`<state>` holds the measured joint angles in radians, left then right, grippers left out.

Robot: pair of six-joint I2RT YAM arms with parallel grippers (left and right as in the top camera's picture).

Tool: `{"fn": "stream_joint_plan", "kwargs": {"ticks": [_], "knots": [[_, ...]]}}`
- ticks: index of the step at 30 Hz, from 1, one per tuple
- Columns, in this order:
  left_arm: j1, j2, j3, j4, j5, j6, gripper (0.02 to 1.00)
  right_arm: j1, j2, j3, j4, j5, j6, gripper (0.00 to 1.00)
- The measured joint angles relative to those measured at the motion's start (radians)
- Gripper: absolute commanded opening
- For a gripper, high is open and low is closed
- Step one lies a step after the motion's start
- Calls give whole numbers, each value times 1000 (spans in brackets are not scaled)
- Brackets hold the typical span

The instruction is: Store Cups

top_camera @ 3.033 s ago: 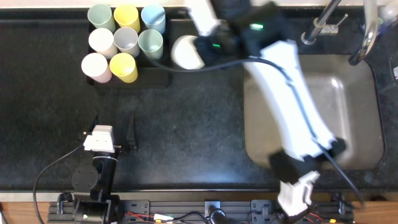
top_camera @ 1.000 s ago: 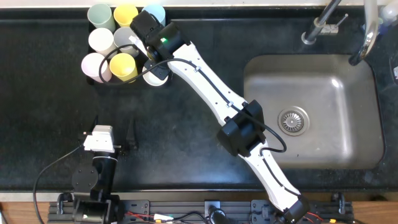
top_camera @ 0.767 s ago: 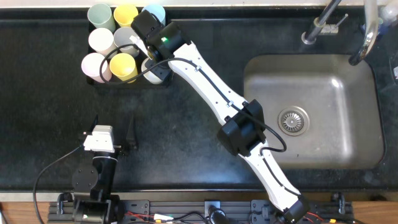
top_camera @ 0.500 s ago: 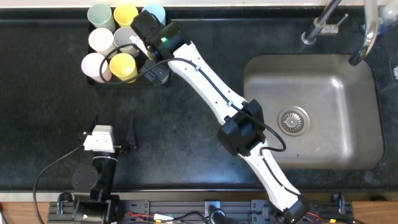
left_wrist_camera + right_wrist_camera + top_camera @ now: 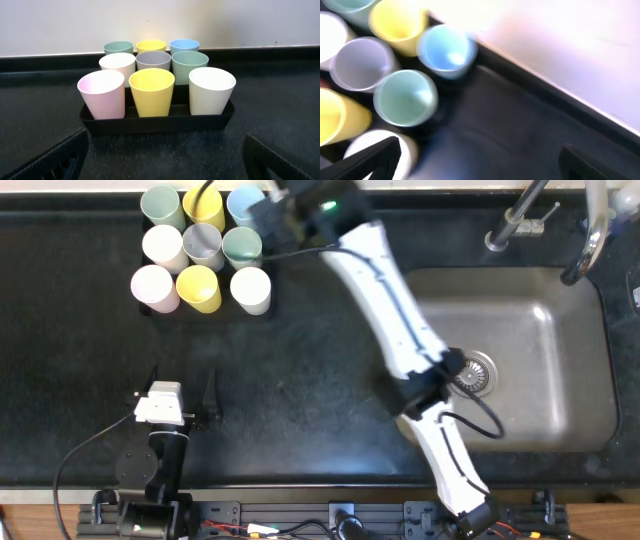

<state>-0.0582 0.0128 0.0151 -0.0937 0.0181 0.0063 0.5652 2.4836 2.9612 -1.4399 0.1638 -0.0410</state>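
All nine cups stood in the black tray and the right gripper hung wide and empty, so I guessed it only needed to pull back.

right arm white with black joints, green light, left arm black, white wrist block

The left arm sits folded close to its base, the left gripper level, fingers spread wide. The right arm stretches far forward and across leftward, the right gripper with fingers likewise parted
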Motion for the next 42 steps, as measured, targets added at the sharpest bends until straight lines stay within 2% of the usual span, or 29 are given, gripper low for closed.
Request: {"fn": "stream_joint_plan", "kwargs": {"ticks": [2,5,8,11,12,14,15,16,18,20,22,25,28,30,33,36,42], "knots": [[0,0,0,0,0,0,998,-60,-60,2,-87,2,53,998],[0,0,0,0,0,0,998,-148,-173,-97,-103,0,111,998],[0,0,0,0,0,0,998,-265,-363,-352,-105,-6,162,998],[0,0,0,0,0,0,998,-329,-582,-715,-79,-16,198,998],[0,0,0,0,0,0,998,-338,-706,-922,-61,-19,219,998],[0,0,0,-1,0,0,998,-332,-845,-1158,73,-29,249,998],[0,0,0,0,0,0,998,-322,-977,-1385,151,-36,294,998],[0,0,0,-1,0,0,998,-319,-1027,-1462,229,-32,303,996],[0,0,0,-1,0,0,998,-306,-1191,-1734,518,-6,315,998],[0,-1,1,-1,0,0,998,-297,-1291,-1905,749,32,309,998],[0,-1,1,-1,0,0,1000,-294,-1362,-2051,1017,65,286,998],[0,-2,1,-1,0,0,996,-293,-1459,-2290,1516,109,225,998],[0,-2,1,-1,0,0,998,-295,-1497,-2436,1797,145,133,996],[0,-2,1,-1,0,0,998,-295,-1507,-2519,1901,163,68,998],[0,-2,1,-1,0,0,998,-295,-1518,-2592,1929,170,22,998],[0,-2,1,-1,0,0,998,-296,-1521,-2642,2001,177,-2,1000],[0,-2,1,-1,0,0,998,-297,-1532,-2654,2021,181,-20,998]]}}
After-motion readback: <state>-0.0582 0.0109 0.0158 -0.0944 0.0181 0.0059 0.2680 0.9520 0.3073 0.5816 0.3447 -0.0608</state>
